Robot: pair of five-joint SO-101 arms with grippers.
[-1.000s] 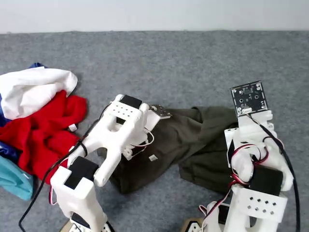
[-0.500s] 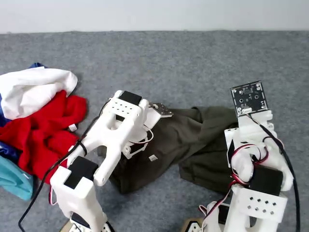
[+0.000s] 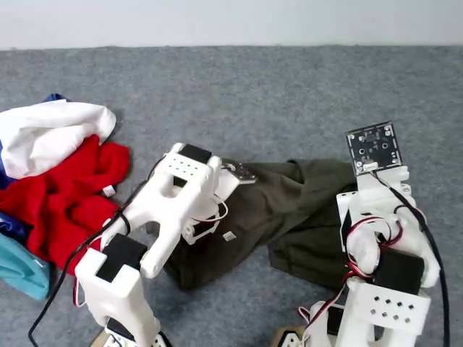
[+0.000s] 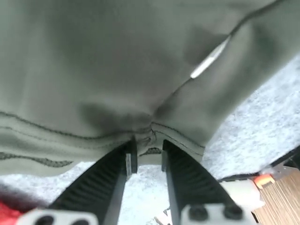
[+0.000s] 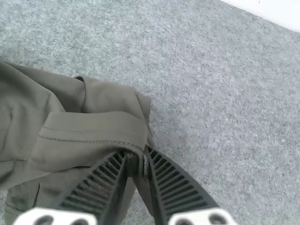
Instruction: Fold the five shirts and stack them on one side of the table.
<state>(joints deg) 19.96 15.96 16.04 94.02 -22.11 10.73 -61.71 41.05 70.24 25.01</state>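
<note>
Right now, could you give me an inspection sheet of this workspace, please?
Surface: grey felt-like table cover.
Job's things: olive-green cloth shirt spread between the arms; white shirt, red shirt, teal shirt, blue shirt heaped unfolded.
Clutter: nothing seen.
Grippers: left gripper slightly open at the olive shirt's hem; right gripper shut on its edge.
Cables: black cable on one arm; red-and-white wires on the other.
Surroundings: white wall behind.

You're seeing the olive shirt (image 3: pixel 282 210) lying rumpled and partly doubled over on the grey tabletop (image 3: pixel 289 94), the left tool (image 4: pixel 145 152) slightly open at a hem and the right tool (image 5: pixel 136 164) pinching a hem. Well apart, the white shirt (image 3: pixel 51 134), red shirt (image 3: pixel 69 195), teal shirt (image 3: pixel 18 269) and blue shirt (image 3: pixel 52 97) are sitting heaped together, unfolded.
</note>
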